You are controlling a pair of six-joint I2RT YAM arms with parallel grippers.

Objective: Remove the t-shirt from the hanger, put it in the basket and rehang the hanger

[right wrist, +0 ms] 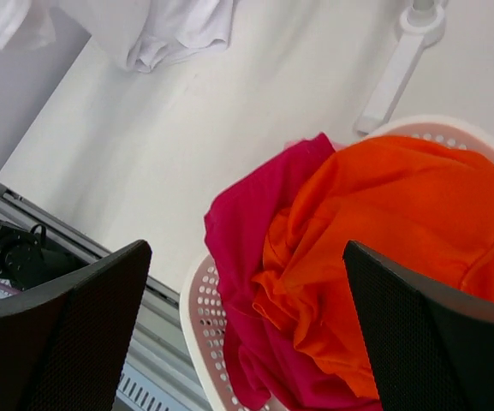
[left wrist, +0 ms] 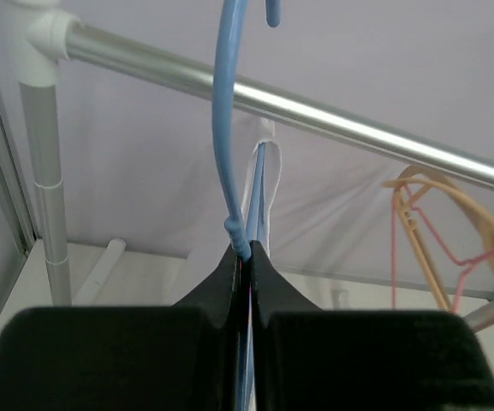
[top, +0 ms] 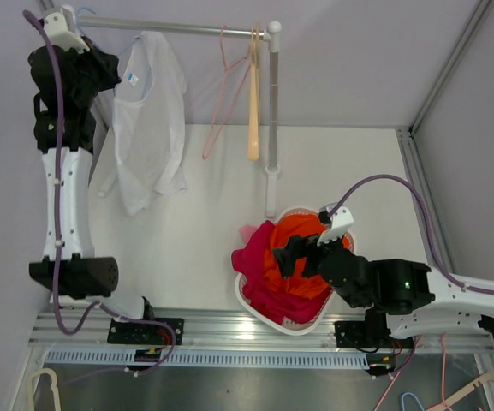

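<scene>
"Nearest, the left gripper (left wrist: 245, 257)?"
"Clamped on the blue hanger (left wrist: 223, 128), at its neck, under the rail (left wrist: 358, 128)."
"And the t-shirt (top: 148, 120)?"
"Hangs below that hanger; the right gripper (right wrist: 242, 257), jaws spread, is well apart."

Lower centre: left gripper (left wrist: 245, 255) pinched tight on thin blue plastic hanger (left wrist: 222, 128) neck; hook rises past silver metal rail (left wrist: 341, 122) crossing upper frame.

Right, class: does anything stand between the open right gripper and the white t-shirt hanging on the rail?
Nothing visible does. Only magenta cloth, the basket's edge and white tabletop lie below, between the right gripper and the white fabric t-shirt. The grey metal rack post stands off to one side.
</scene>
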